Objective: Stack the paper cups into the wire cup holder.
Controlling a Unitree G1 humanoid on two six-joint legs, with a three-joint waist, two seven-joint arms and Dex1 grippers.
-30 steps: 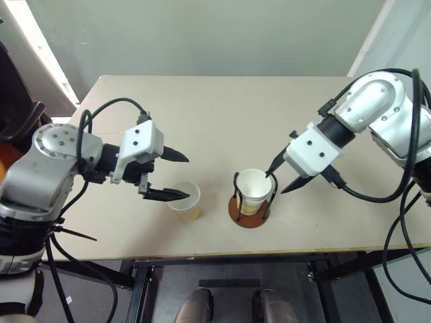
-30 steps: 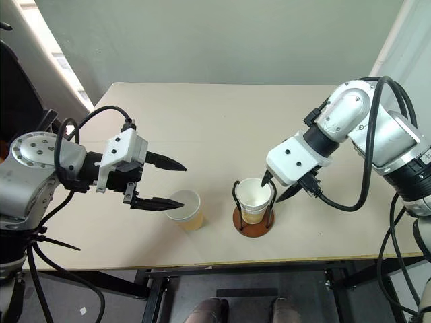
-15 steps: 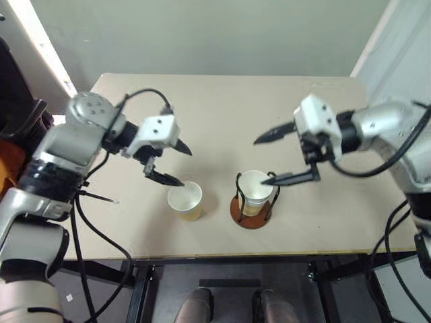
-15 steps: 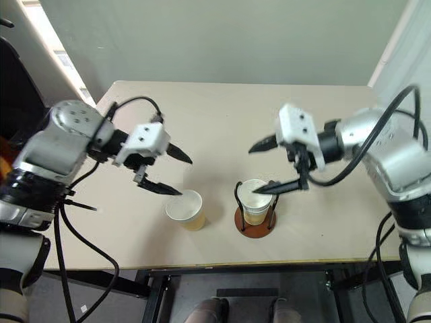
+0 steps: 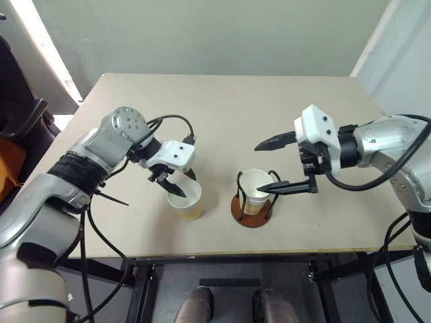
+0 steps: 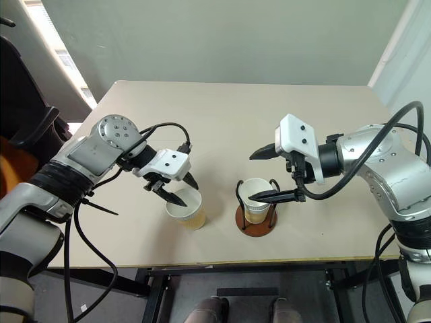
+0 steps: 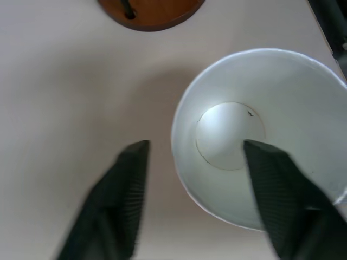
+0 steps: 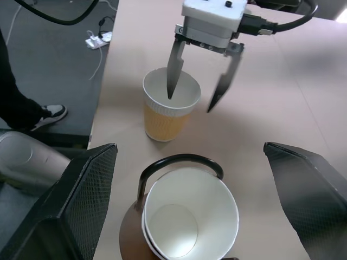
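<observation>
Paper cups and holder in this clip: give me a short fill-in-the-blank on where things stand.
1. The left gripper has one finger inside the loose paper cup and one ____ it.
2. The wire cup holder already holds stacked ____.
3. The right gripper hovers with its jaws ____.
4. The loose paper cup stands ____ on the table.

Missing words: outside; cups; open; upright

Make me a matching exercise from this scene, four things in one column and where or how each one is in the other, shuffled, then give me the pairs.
Things:
1. left gripper
2. right gripper
3. loose paper cup
4. wire cup holder

Place or state:
A. standing on the table, beside the holder
B. wide open, above the holder
C. holds nested cups
D. one finger inside a cup, one outside its rim

Pairs: 1-D, 2-B, 3-A, 4-C
</observation>
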